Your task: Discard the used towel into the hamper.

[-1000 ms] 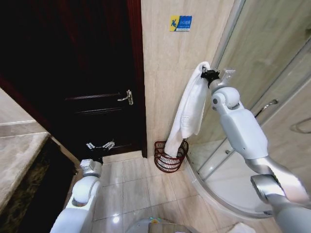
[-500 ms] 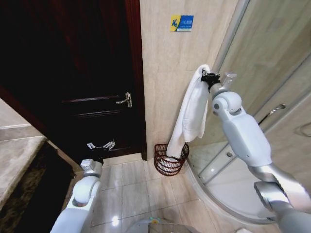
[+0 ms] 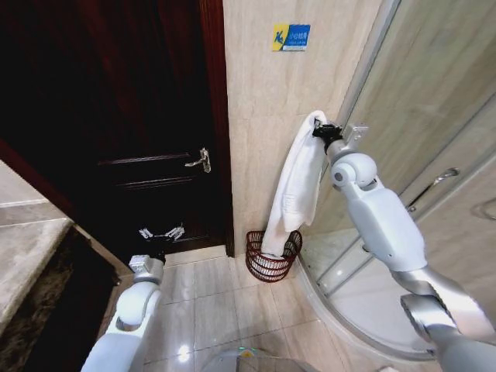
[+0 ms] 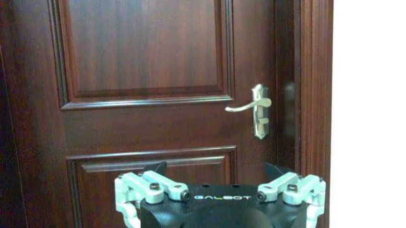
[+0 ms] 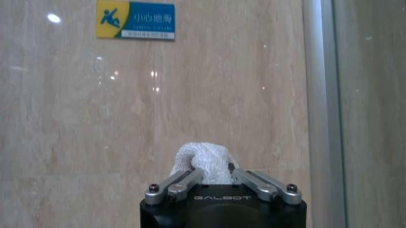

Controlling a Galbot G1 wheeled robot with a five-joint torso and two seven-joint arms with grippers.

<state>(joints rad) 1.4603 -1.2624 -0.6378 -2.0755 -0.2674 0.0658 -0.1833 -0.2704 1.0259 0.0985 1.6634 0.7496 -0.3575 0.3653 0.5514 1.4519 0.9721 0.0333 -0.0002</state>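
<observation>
One white towel (image 3: 298,182), long, limp, hanging into hamper (image 3: 271,256)

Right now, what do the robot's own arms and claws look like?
Both arms have smooth, rounded silver-white shells. The left gripper and right gripper each have a black body lettered GALBOT, with silver metal linkage fingers joined by dark bolts.

This is a bathroom, probably in a hotel or a home. Beige stone-look wall tiles (image 3: 263,101) rise at 12 o'clock, and glossy floor tiles (image 3: 209,298) lie below. A curved glass shower enclosure (image 3: 434,116) with a metal frame stands at 2 o'clock. A dark wooden panelled door (image 3: 132,132) with 1 lever handle (image 3: 200,160) is at 10 o'clock. A blue-and-yellow slip-warning sign (image 3: 291,36) hangs on the wall, and a stone counter edge (image 3: 23,256) shows at 8 o'clock.
</observation>
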